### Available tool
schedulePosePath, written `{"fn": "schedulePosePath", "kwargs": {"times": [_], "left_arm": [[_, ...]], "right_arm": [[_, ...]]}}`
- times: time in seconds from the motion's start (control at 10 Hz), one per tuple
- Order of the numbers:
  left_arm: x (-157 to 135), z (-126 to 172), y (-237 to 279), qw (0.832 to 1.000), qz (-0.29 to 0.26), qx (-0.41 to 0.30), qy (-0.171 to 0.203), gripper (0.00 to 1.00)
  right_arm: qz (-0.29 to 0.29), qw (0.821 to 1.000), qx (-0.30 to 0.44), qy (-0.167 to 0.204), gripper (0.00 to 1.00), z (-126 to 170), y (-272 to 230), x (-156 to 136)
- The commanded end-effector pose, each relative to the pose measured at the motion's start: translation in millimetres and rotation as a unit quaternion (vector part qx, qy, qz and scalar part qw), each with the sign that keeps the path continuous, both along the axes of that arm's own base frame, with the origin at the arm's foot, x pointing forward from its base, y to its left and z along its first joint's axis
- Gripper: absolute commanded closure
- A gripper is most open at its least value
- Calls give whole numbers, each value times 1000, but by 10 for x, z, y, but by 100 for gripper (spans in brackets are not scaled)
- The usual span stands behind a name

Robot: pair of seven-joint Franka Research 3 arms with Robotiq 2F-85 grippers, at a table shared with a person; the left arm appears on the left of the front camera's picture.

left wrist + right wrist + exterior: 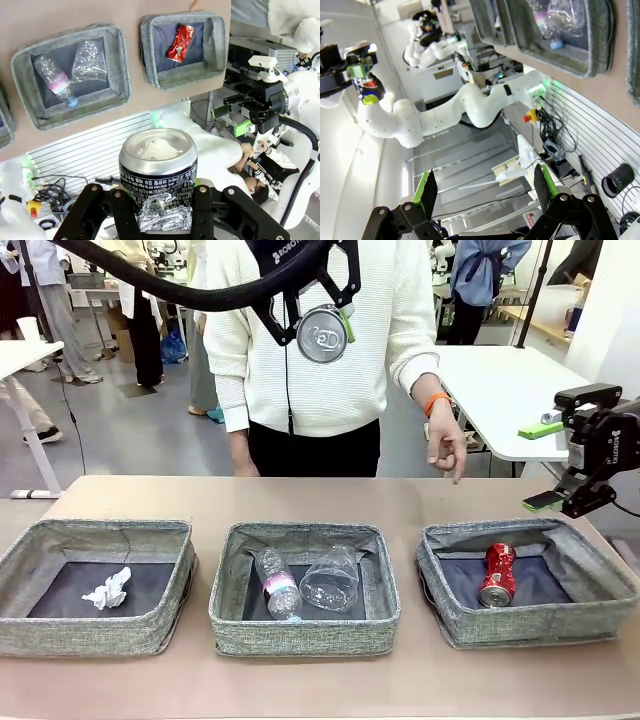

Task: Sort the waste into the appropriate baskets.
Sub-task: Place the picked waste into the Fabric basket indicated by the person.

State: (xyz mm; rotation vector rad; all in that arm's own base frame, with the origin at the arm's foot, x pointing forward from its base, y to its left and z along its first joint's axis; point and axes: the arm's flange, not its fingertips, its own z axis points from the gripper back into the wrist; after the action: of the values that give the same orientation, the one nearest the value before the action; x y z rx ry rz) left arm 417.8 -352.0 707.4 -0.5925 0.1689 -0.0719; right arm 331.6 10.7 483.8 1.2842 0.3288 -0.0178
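Note:
My left gripper [318,324] hangs high above the middle of the table, shut on the black can [323,340]. In the left wrist view the can [157,167] stands between its fingers [201,200], silver top up. Three grey baskets sit in a row. The left one [90,636] holds the crumpled white tissue [108,590]. The middle one [300,632] holds the pink-label bottle [279,586] and the clear plastic cup. The crushed red can [497,575] lies in the right basket [520,626]. My right gripper [548,466] hovers open above that basket's far right corner.
A person in a white sweater stands at the far side, one hand [445,445] hanging over the table's far edge near the right basket. Bare tabletop [320,500] runs behind the baskets. A white table [500,390] stands behind at the right.

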Motion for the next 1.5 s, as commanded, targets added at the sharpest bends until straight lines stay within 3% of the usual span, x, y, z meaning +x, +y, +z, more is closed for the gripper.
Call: {"fn": "schedulePosePath", "kwargs": {"times": [0.0, 0.5, 0.7, 0.9, 1.0, 1.1, 1.2, 1.4], "left_arm": [[-37, 26, 7, 1000, 8, -3, 1, 79], [0, 0, 0, 1000, 0, 0, 0, 79], [-381, -322, -197, 998, -41, 0, -50, 79], [-793, -774, -643, 995, -62, -36, -74, 79], [-954, -1008, -1073, 990, -106, -51, -74, 79], [-1026, -1162, -1480, 986, -125, -30, -110, 79], [-1033, -1248, -1871, 979, -144, -20, -140, 79], [-829, -1360, -2608, 952, -194, 18, -234, 79]], "right_arm": [[-2, 1000, 11, -1, 0, 36, 21, 4], [0, 1000, 0, 0, 0, 0, 0, 0], [-6, 998, -41, -37, 0, -51, -647, -46], [-87, 992, -40, -77, 0, -24, -1457, -349], [-136, 984, -22, -112, 0, -42, -1762, -596], [-155, 976, 47, -149, 0, -20, -1927, -744], [-112, 990, -39, -72, 0, -43, -1562, -483], [-112, 990, -39, -72, 0, -43, -1562, -483]]}}
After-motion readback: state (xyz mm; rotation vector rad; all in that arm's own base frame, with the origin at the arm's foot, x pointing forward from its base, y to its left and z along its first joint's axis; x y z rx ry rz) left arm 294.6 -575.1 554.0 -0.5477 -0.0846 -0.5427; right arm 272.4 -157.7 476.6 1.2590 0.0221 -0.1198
